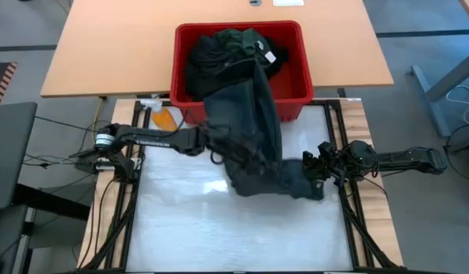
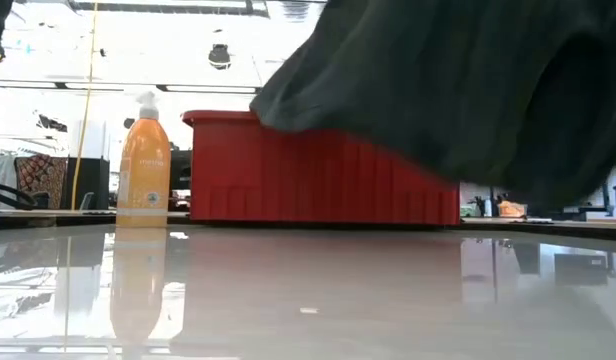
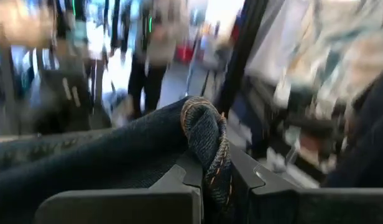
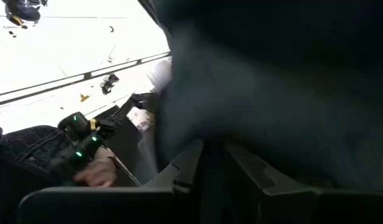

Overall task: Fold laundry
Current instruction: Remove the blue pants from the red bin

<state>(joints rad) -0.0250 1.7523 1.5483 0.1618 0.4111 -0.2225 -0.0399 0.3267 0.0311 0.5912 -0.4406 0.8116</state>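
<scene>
No writing was legible: a white label showed on the cloth in the basket, and the orange soap bottle carried pale print too small to read. The laundry was dark cloth, black and dark green, heaped in the red basket at the far edge of the work surface. One long dark garment hung out over the basket's near wall and stretched above the white mat, ending in a bunched fold between the two grippers. In the left wrist view this cloth was blue-black denim with orange stitching along a rolled hem. The left gripper was clamped tight on that hem, at the garment's lower end, above the middle of the mat. The right gripper was closed to a narrow gap on the garment's lower right corner, the cloth filling the space between its fingers. In the low view the garment hung lifted above the mat, covering the basket's upper right part. The bottle stood beside the basket's left corner, apart from the cloth. The near half of the mat lay bare, bounded on both sides by dark frame rails. A wooden table lay beyond the basket.
</scene>
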